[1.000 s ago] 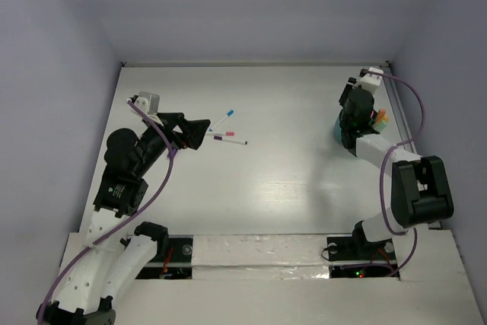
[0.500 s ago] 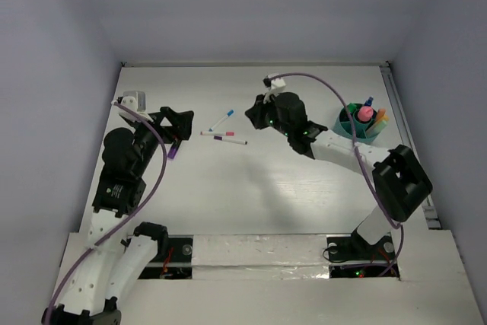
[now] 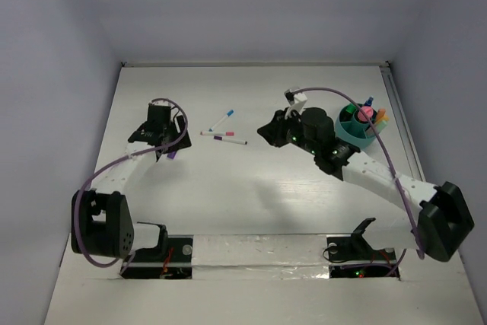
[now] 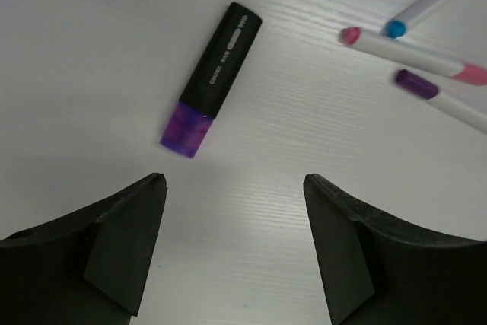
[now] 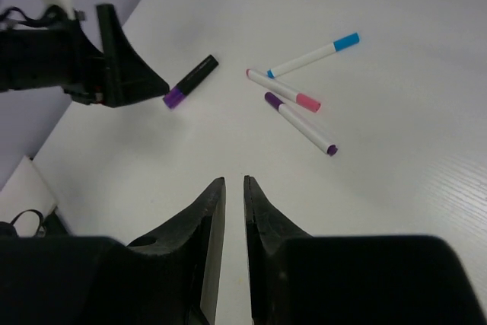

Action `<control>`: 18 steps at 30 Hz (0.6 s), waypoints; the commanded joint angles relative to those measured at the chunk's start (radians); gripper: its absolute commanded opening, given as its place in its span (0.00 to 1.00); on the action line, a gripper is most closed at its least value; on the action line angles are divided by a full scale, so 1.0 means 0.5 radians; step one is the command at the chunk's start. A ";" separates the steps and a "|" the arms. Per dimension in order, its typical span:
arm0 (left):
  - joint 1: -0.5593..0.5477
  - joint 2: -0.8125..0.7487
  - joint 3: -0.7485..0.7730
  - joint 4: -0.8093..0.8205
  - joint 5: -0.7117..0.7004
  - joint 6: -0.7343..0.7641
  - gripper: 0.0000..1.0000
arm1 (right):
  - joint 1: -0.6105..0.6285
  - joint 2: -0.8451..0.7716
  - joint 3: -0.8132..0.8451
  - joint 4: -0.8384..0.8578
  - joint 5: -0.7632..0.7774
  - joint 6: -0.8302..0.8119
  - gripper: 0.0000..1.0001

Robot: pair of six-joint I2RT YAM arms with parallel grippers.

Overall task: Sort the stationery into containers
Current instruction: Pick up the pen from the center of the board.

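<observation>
A black highlighter with a purple cap (image 4: 215, 78) lies on the white table just ahead of my left gripper (image 4: 234, 182), which is open and empty; both show in the top view, highlighter (image 3: 173, 153) and gripper (image 3: 164, 145). Three thin white markers lie crossed mid-table: blue-capped (image 3: 223, 119), pink-capped (image 3: 216, 133) and purple-capped (image 3: 231, 141). My right gripper (image 5: 234, 180) is shut with a thin gap, empty, and hovers to the right of the markers (image 5: 300, 123). The teal holder (image 3: 351, 133) at the right holds a pink-topped piece (image 3: 365, 114) and other items.
Walls enclose the table on the left, back and right. A rail (image 3: 402, 123) runs along the right edge next to the holder. My right arm (image 3: 373, 176) stretches diagonally over the right half of the table.
My right gripper has left the teal holder and swung left to near the markers. My left arm has changed pose, its gripper now low beside the highlighter.
</observation>
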 commanded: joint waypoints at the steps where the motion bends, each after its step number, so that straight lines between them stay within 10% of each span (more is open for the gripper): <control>1: 0.035 0.050 0.047 -0.072 -0.159 0.062 0.70 | 0.010 -0.185 -0.103 -0.023 -0.042 -0.017 0.23; 18: 0.127 0.658 0.212 -0.044 -0.095 0.200 0.56 | 0.010 -0.348 -0.171 -0.011 -0.115 0.007 0.24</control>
